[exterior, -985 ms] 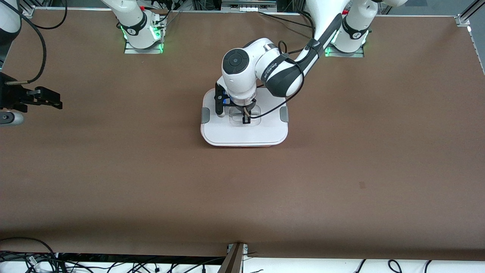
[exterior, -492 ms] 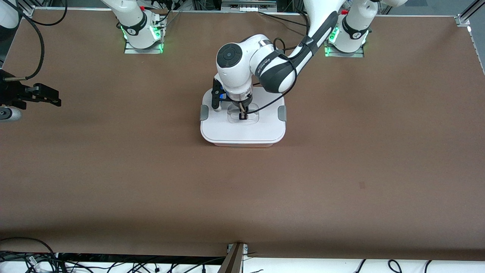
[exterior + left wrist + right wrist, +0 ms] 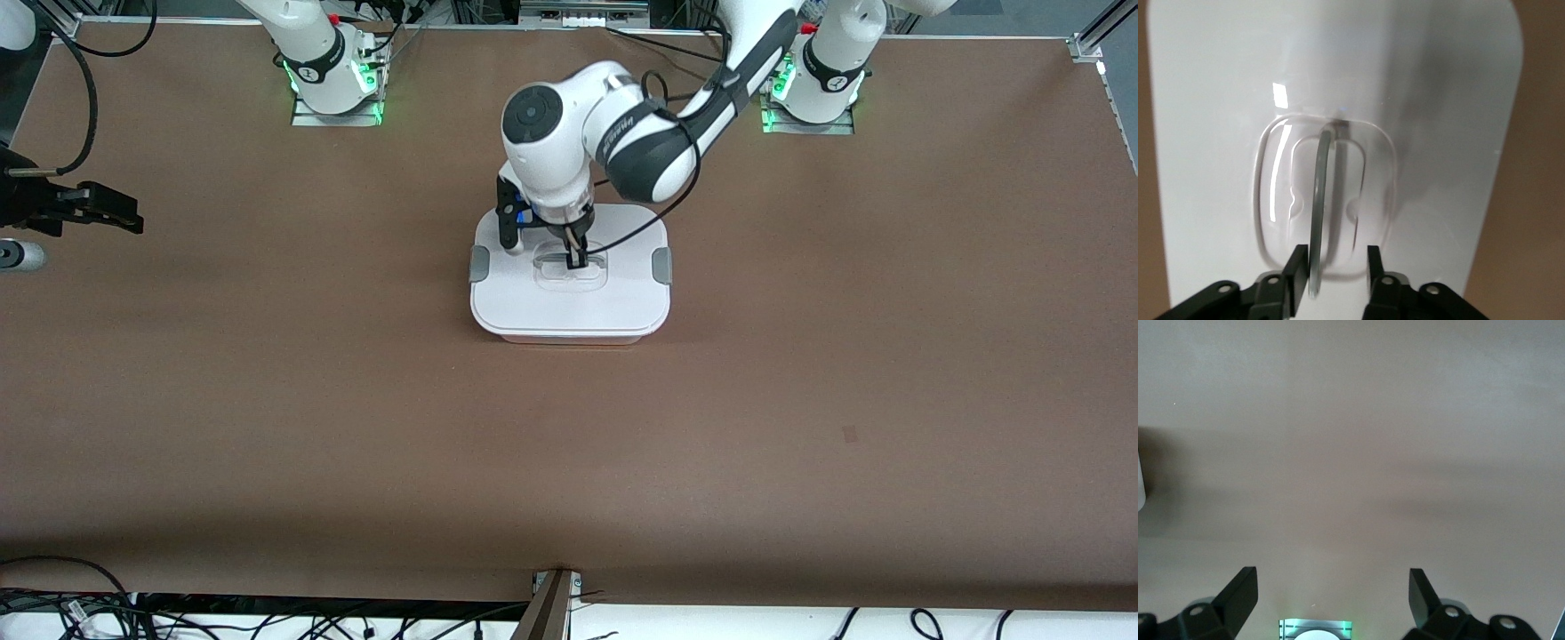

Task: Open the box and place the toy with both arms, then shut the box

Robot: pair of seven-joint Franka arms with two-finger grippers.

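The box (image 3: 569, 307) stands in the middle of the table with its white lid (image 3: 1438, 100) on it, grey clips (image 3: 479, 264) at both ends. The clear handle (image 3: 1318, 200) stands upright in the lid's recess. My left gripper (image 3: 576, 260) hangs just over the lid, open, its fingers (image 3: 1297, 263) on either side of the handle, one of them touching it. My right gripper (image 3: 124, 212) waits open and empty over bare table at the right arm's end; its own view (image 3: 1331, 580) shows mostly table. The toy is out of view.
The arms' bases with green lights stand at the table's edge farthest from the front camera (image 3: 336, 89) (image 3: 809, 98). Loose cables (image 3: 89, 613) lie below the table's edge nearest to that camera. A metal post (image 3: 551, 604) stands at that edge.
The left gripper let go of the handle and rose a little. The right gripper drifted slightly toward the bases.
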